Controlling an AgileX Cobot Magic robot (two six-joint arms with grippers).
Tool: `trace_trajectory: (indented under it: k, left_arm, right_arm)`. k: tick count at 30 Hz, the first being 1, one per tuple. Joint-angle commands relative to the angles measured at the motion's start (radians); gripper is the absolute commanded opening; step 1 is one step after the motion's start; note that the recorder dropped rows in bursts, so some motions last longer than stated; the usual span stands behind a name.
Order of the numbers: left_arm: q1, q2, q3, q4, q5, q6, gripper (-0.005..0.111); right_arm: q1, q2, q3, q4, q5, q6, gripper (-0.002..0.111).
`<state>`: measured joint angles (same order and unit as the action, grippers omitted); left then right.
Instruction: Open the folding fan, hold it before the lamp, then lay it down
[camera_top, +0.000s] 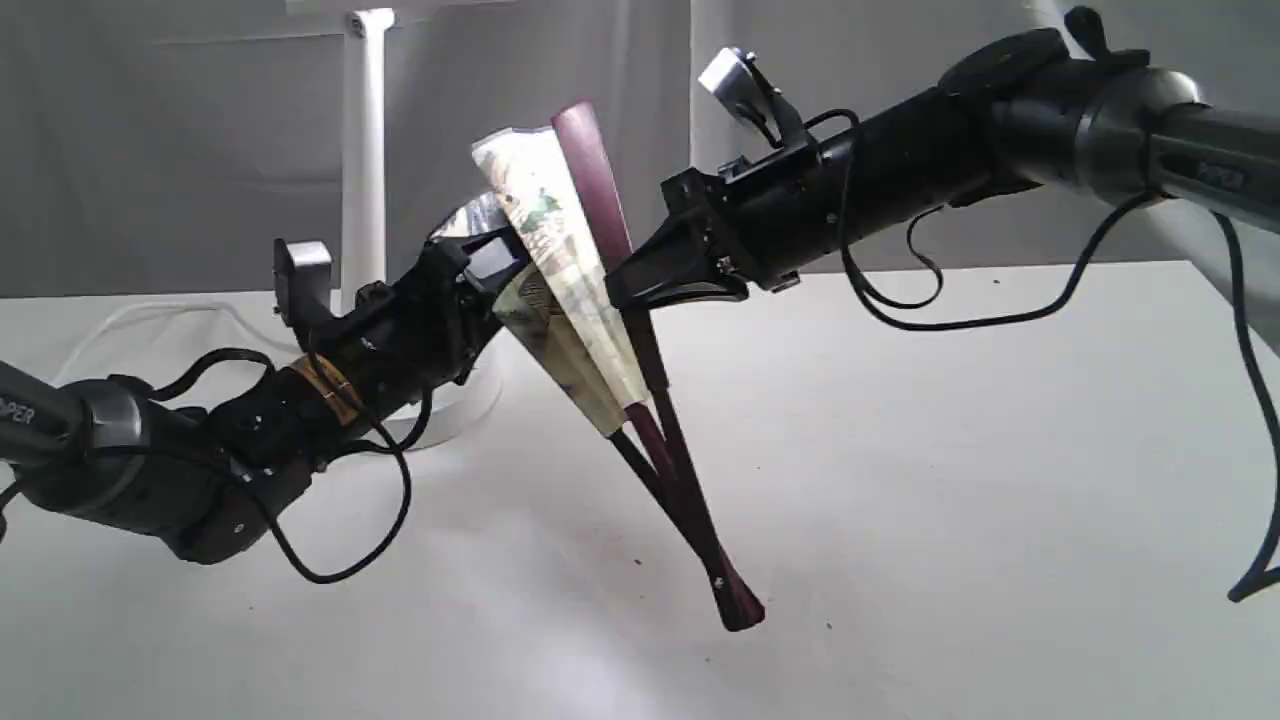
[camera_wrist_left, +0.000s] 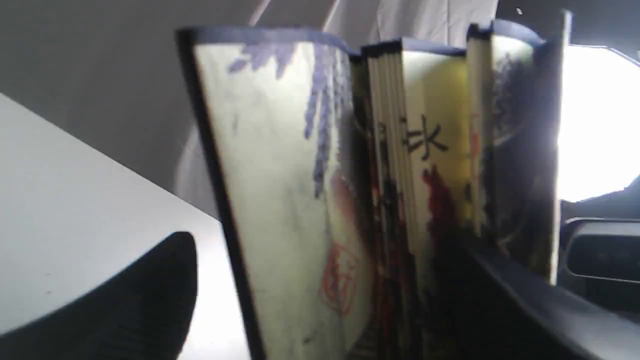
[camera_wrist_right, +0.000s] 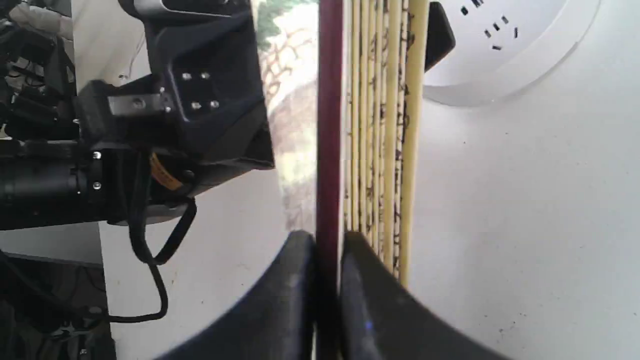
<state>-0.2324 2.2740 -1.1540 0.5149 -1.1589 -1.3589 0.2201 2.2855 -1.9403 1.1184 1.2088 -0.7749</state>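
Note:
The folding fan (camera_top: 560, 250) is held tilted and partly spread, its pivot end pointing down, cream painted leaf up. My right gripper (camera_top: 625, 285) is shut on the dark maroon outer rib (camera_wrist_right: 328, 150), pinching it between both fingertips (camera_wrist_right: 300, 260). My left gripper (camera_top: 500, 265) is open around the pleated leaf (camera_wrist_left: 300, 200) from the left; one finger (camera_wrist_left: 160, 290) stands apart from the black-trimmed edge, the other lies along the far fold. The white lamp post (camera_top: 363, 150) rises behind the left arm, and its round socket base (camera_wrist_right: 500, 45) sits just behind the fan.
The white table (camera_top: 950, 450) stretches to the right and front. A white cord (camera_top: 150, 315) loops on the table at back left. Black arm cables (camera_top: 350, 560) hang near the table below the left arm. A grey curtain backs the scene.

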Motion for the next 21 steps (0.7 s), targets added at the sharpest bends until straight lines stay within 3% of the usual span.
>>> trace_trajectory:
  k: [1,9,16,21]
  left_arm:
    - [0.001,-0.003,-0.003,0.07,-0.062,-0.001,0.068]
    - [0.065,-0.003,-0.003,0.154,-0.062,-0.001,0.065]
    - [0.081,-0.003,-0.003,0.163,-0.062,-0.001,0.041]
    - [0.079,-0.003,-0.003,0.178,-0.062,-0.001,0.048]
  right_arm:
    - [-0.002,-0.01,0.003,0.008,0.012,-0.005,0.0]
    - [-0.002,-0.01,0.003,-0.014,0.012,-0.001,0.0]
    - [-0.002,-0.01,0.003,-0.016,0.012,-0.003,0.0]
    - [-0.002,-0.01,0.003,-0.009,0.012,-0.003,0.0]
